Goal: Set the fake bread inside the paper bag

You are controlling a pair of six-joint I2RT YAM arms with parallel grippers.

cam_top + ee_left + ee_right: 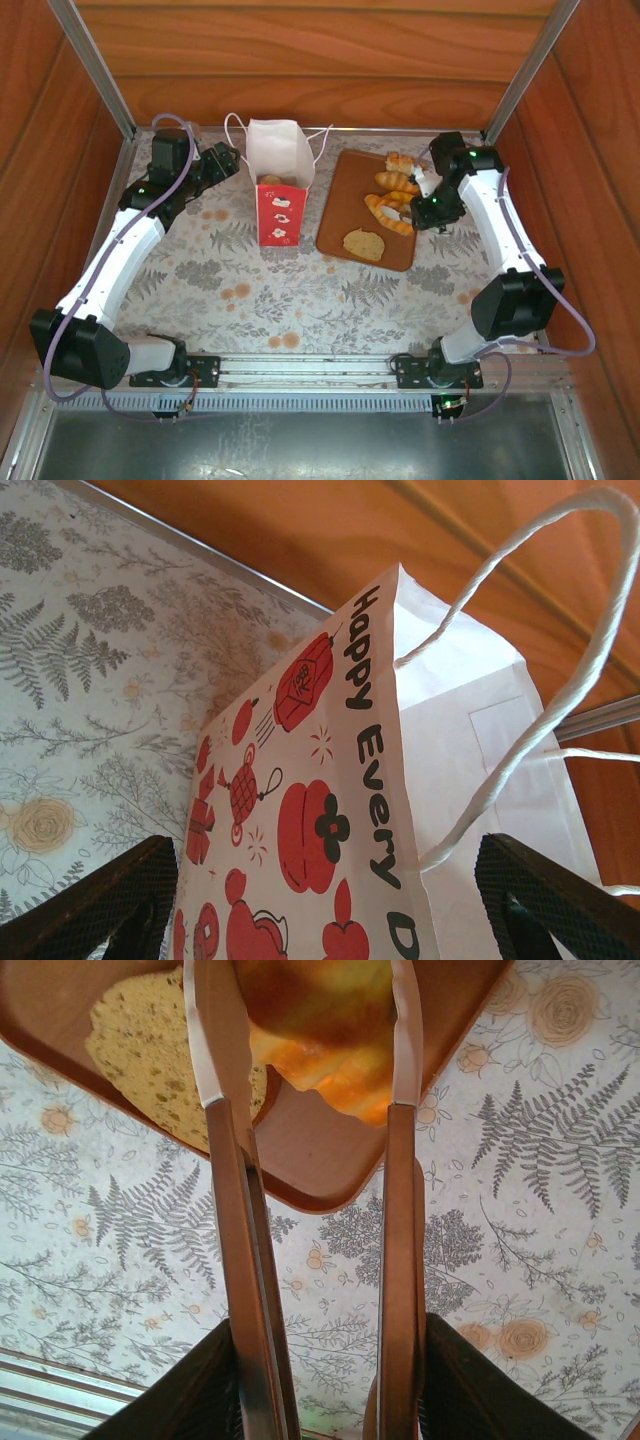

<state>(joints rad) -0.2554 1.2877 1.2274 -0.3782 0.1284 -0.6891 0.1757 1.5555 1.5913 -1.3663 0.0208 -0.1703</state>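
Observation:
The paper bag stands upright left of centre, white with a red printed front, and one golden pastry shows in its mouth. My left gripper reaches it from the left. In the left wrist view the bag sits between the wide-set fingers, which do not hold it. My right gripper is shut on metal tongs. The tong tips pinch a golden piece of fake bread over the brown board. More croissants and a flat tan slice lie on the board.
Wooden walls with metal corner posts close in the floral tablecloth at the back and sides. The arm bases sit on a rail at the near edge. The bag's string handles loop up beside my left fingers.

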